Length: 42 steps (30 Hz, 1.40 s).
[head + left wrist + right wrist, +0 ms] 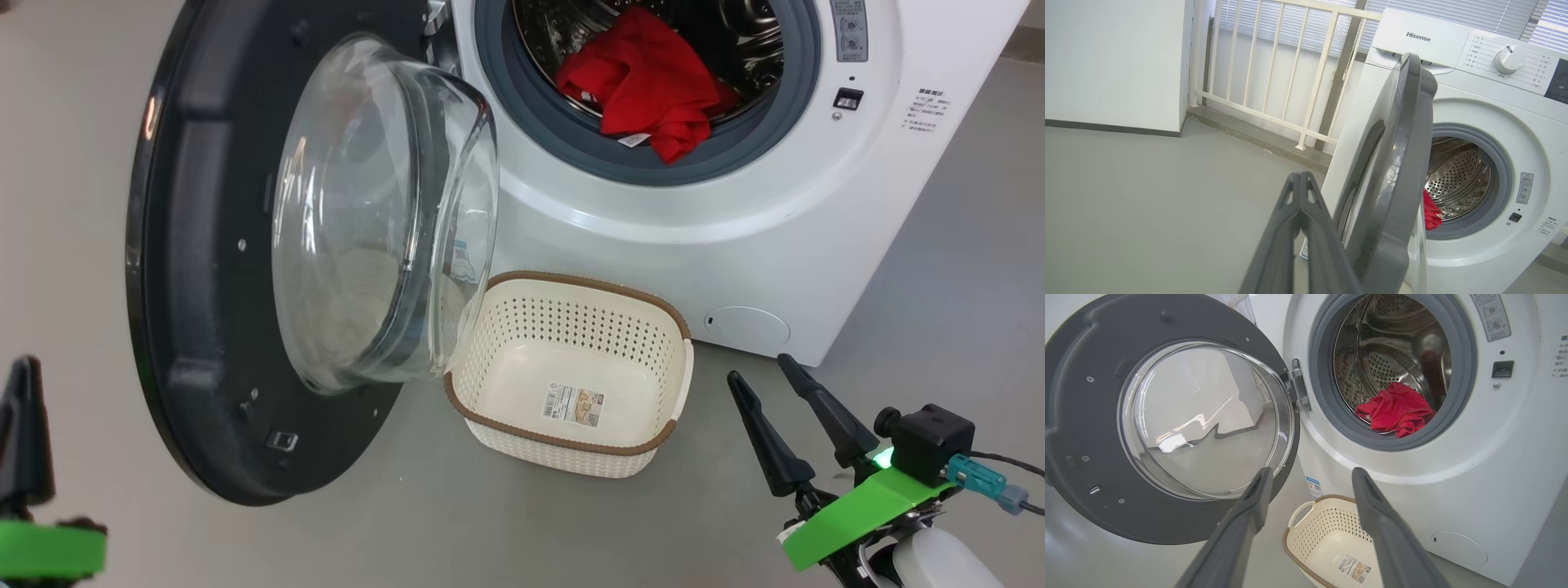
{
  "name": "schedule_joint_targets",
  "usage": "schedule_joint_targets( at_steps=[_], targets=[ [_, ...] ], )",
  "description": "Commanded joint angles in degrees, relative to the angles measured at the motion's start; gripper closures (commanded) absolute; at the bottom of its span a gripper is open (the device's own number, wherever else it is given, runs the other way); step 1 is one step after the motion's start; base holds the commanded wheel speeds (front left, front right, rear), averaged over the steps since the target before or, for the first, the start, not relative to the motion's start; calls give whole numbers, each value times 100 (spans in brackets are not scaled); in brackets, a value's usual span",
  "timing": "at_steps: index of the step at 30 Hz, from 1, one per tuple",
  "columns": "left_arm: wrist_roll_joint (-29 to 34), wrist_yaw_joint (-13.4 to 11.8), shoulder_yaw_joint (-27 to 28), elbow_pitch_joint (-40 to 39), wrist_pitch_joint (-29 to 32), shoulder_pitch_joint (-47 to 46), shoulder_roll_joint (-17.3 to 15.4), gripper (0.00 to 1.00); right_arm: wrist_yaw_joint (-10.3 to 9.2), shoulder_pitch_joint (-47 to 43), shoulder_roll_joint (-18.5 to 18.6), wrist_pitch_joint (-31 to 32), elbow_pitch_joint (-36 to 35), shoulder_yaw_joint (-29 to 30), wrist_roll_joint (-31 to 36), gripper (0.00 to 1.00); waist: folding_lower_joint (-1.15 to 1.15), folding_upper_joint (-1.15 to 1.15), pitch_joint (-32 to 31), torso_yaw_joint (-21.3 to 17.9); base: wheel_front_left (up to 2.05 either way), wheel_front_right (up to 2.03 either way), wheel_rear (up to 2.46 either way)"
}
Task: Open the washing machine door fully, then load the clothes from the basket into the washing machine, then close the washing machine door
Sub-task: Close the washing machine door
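Clothes (645, 90) in drum (1392, 347) | left fingers (1284, 237) clenched, right fingers (1237, 531) spread | left-wrist view: dial (1510, 59)

The washing machine (735, 245) ran off the head view's top edge, with only part of its drum (735, 33) seen. In the left wrist view, the edge-on washing machine door (1396, 163) hid all but a corner of the clothes (1431, 214). The basket (1327, 535) was cut by the right wrist view's bottom edge, and the print on its paper label (1354, 569) was too small to read.
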<state>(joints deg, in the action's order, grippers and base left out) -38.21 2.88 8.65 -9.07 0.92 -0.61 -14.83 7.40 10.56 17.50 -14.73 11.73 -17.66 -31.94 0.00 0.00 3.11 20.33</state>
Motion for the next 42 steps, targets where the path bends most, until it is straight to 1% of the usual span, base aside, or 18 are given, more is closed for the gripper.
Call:
schedule_joint_targets(
  at_steps=[1,2,3,7,10,11,12,16,20,24,30,34,42],
  targets=[
    [-256,51,273,-157,219,-437,-249,100,9,3,26,-27,-146,-75,5,0,0,0,8,-5,0,0,0],
    [-457,40,309,-141,367,-560,-251,100,9,8,26,-27,-147,-70,4,0,0,0,9,-10,0,0,0],
    [-857,-34,413,-56,665,-809,-258,100,9,10,18,-27,-145,-68,0,0,0,0,6,-24,0,0,0],
    [-1708,-243,652,263,1334,-1288,-311,100,9,17,16,-27,-136,-94,-22,0,0,0,18,-80,0,0,0],
    [-2376,-481,894,546,1822,-1613,-335,100,9,30,30,-27,-150,-52,-30,0,0,0,26,-150,0,0,0],
    [-2555,-571,964,625,1976,-1708,-363,100,9,28,35,-27,-153,-45,-31,0,0,0,28,-172,0,0,0],
    [-2555,-571,964,625,1976,-1708,-363,100,9,28,35,-27,-153,-45,-31,0,0,0,28,-172,0,0,0],
    [-3276,-969,1153,908,2659,-2051,-417,100,9,2,25,-27,-143,-31,-39,0,0,0,9,-246,0,0,0],
    [-3765,-1313,1244,1098,3183,-2309,-471,100,9,2,15,-27,-137,-30,-64,0,0,0,-7,-319,0,0,0],
    [-4008,-1575,1195,1176,3494,-2511,-452,100,9,6,18,-27,-140,-43,-74,0,0,0,-7,-375,0,0,0],
    [-4080,-1802,1007,1253,3791,-2698,-493,100,9,18,-10,-27,-143,-46,-70,0,0,0,0,-466,0,0,0],
    [-4121,-1876,885,1226,3983,-2735,-509,100,9,22,-15,-27,-146,-11,-67,0,0,0,6,-541,0,0,0],
    [-4301,-1929,719,977,4413,-2694,-530,100,9,38,10,-27,-127,9,-97,0,0,0,33,-663,0,0,0]
  ],
)
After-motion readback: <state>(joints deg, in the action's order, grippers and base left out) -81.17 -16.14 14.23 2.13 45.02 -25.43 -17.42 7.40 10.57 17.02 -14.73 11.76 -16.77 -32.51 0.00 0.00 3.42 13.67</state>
